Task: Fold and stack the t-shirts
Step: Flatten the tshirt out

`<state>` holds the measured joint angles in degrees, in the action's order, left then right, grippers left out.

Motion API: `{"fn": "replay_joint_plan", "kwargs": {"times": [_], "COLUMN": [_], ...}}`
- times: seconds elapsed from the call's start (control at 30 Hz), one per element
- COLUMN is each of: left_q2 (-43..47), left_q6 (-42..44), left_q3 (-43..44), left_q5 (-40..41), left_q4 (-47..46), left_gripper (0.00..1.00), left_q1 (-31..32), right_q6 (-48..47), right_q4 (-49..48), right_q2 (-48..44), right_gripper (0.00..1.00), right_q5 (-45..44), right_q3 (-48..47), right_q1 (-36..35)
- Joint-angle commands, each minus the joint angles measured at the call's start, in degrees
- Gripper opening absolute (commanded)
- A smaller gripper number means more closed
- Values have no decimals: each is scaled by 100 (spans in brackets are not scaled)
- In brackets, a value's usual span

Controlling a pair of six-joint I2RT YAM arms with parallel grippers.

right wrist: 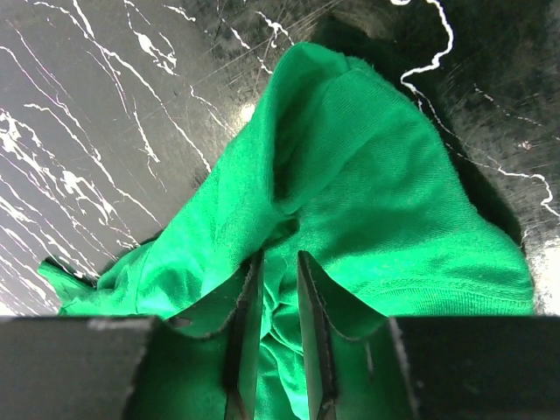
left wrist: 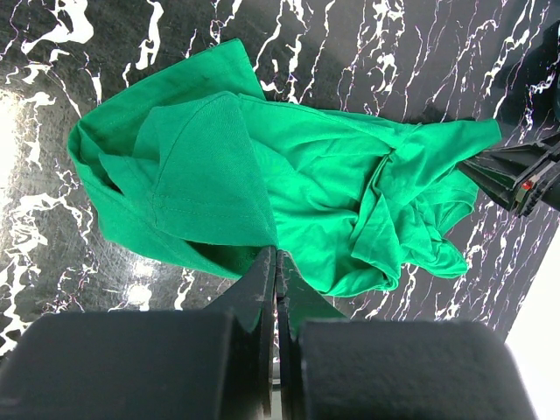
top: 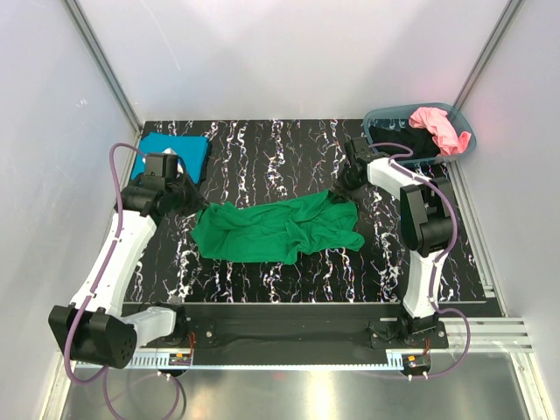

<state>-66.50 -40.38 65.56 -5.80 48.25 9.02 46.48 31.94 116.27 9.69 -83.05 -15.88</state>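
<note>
- Green cloth, one item: the green t-shirt (top: 276, 229) lies crumpled in a long band across the middle of the table (top: 262, 144). It is strung between the two arms, its body bunched in loose folds and not yet folded.
- Left gripper (left wrist: 276, 262): at the shirt's left end. The fingers are pressed tight together, with an edge of green cloth nipped between the tips. In the wrist view a hemmed flap lies just ahead of the tips, and the rest of the shirt spreads away toward the other arm.
- Right gripper (right wrist: 276, 280): at the shirt's far right end. The fingers are drawn close, but not yet clamped, around a ridge of green cloth that fills the narrow gap between them. A rounded hump of the shirt rises just beyond the tips.
- The shirt's left end is lifted off the table; whether the right end is lifted too or rests on it cannot be told.
- Teal t-shirt (top: 188, 149): one flat folded square at the far left corner of the table. It is partly hidden behind the left arm and lies apart from the green one.
- Basket (top: 458, 122): grey-blue oval at the far right corner.
- Pink t-shirt (top: 437, 127): heaped in the basket's right side, over the rim.
- Black t-shirt (top: 401, 138): inside the basket, left of the pink one.
</note>
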Motion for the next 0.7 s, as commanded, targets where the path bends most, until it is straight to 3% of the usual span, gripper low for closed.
{"fn": "replay_joint_plan", "kwargs": {"times": [0.0,0.13,0.3,0.33,0.37,0.67], "left_q2": [40,49,76,84,85,67], "left_q6": [22,-22,-40,-31,-31,-31], "left_q3": [159,62,71,97,97,62], "left_q5": [-61,-88,-114,-97,-96,-175], "left_q4": [-263,-325,-342,-316,-316,-386], "left_gripper": [0,0,0,0,0,0], "left_q1": [-14,-14,-14,-5,-5,-5], "right_q6": [28,28,45,-7,-7,-95], "right_q4": [-65,-83,-48,-48,-48,14], "right_q2": [-210,-262,-289,-411,-455,-658], "right_gripper": [29,39,40,25,22,28], "right_q5": [-73,-73,-125,-343,-371,-574], "right_q3": [-63,-54,-107,-46,-45,113], "right_q1": [-82,-100,-161,-205,-205,-223]}}
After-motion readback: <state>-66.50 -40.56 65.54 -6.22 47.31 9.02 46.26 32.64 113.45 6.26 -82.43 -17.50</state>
